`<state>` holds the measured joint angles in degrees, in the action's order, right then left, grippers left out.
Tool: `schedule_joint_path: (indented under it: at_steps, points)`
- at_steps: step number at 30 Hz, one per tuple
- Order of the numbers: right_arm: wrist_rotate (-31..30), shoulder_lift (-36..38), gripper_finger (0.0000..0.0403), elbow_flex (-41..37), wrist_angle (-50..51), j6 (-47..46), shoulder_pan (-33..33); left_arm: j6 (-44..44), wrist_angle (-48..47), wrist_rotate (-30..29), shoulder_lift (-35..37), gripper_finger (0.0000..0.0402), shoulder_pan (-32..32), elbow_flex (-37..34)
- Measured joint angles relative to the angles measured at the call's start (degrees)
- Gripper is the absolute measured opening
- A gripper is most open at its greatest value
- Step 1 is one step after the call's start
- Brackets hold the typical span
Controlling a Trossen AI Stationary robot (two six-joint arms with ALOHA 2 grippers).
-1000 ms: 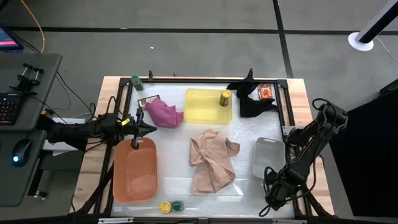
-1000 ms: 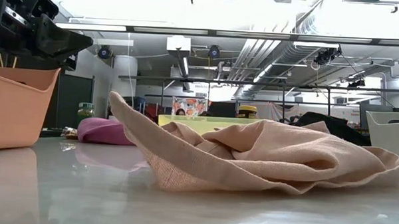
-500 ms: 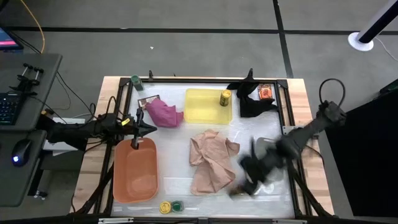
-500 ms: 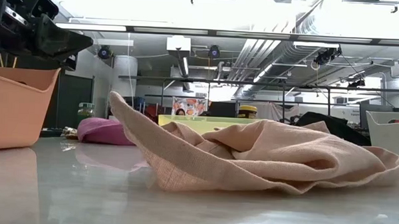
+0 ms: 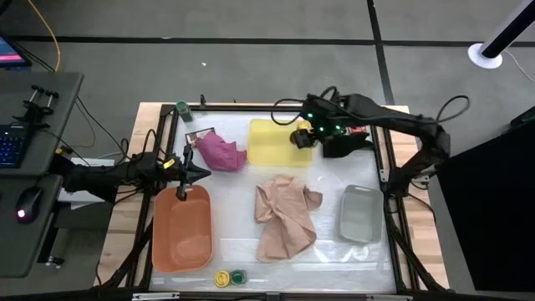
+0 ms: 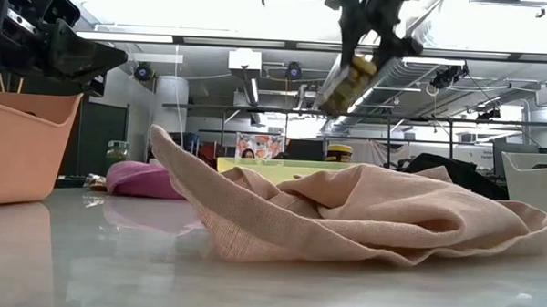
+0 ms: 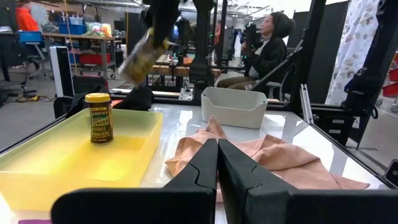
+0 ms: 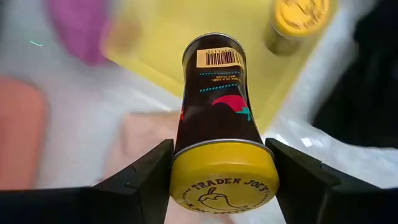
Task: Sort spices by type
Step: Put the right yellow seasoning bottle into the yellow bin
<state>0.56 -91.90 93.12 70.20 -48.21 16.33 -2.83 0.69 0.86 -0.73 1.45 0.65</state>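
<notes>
While overhead blurs it, right gripper (image 8: 221,180) visibly clamps yellow-lidded jar (image 8: 217,124).

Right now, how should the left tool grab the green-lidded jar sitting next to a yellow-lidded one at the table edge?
Come straight down on the green-lidded jar and pinch its body just under the lid: it seems to stand upright, lid up. The yellow-lidded jar crowds one side, so put the fingers on the two sides clear of it. The left tool, shut, must open first.
</notes>
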Motion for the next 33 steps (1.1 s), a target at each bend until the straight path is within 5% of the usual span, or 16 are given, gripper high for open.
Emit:
schedule_joint_path:
  at_steps: [12,33]
  points:
    - [0.22,-13.26,0.0222,-0.04,4.90,11.27,3.21,0.00,-0.02,0.00,-0.02,0.0000,0.02,-0.01]
    - [4.52,-20.22,0.0222,-0.07,2.39,16.79,11.44,0.00,-0.01,0.00,0.00,0.0000,0.00,-0.01]
